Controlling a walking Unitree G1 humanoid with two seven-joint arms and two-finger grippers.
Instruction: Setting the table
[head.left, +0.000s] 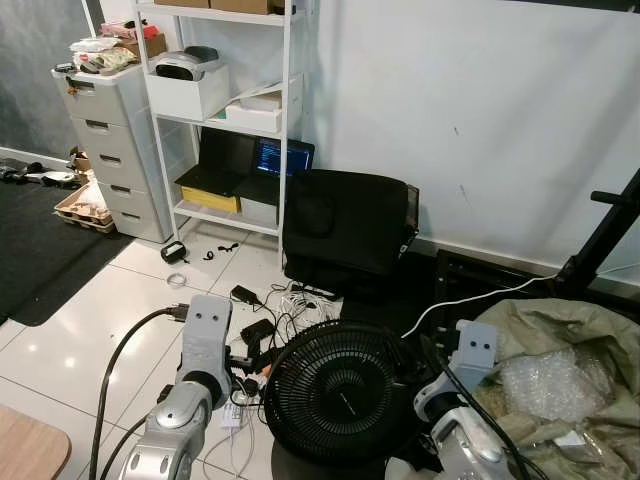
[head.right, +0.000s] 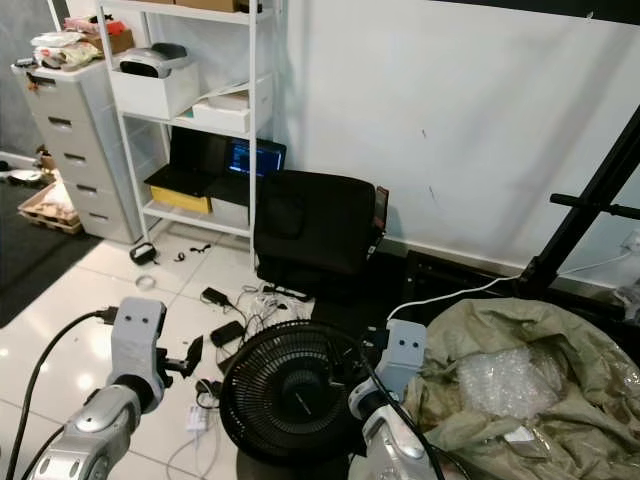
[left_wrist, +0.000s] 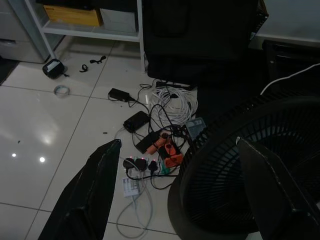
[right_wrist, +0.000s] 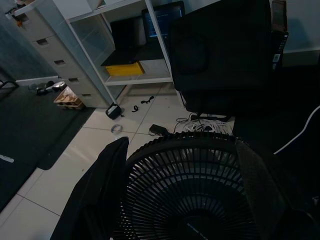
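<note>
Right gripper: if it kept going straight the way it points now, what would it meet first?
Most likely the black fan: the right gripper, fingers open, points at its grille from just above. Depth is unclear.

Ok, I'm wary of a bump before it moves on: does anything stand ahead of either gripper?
Yes. A black floor fan stands right ahead of the right gripper and partly ahead of the left gripper; both jaws are open. A tangle of cables lies on the tiles ahead of the left one.
</note>
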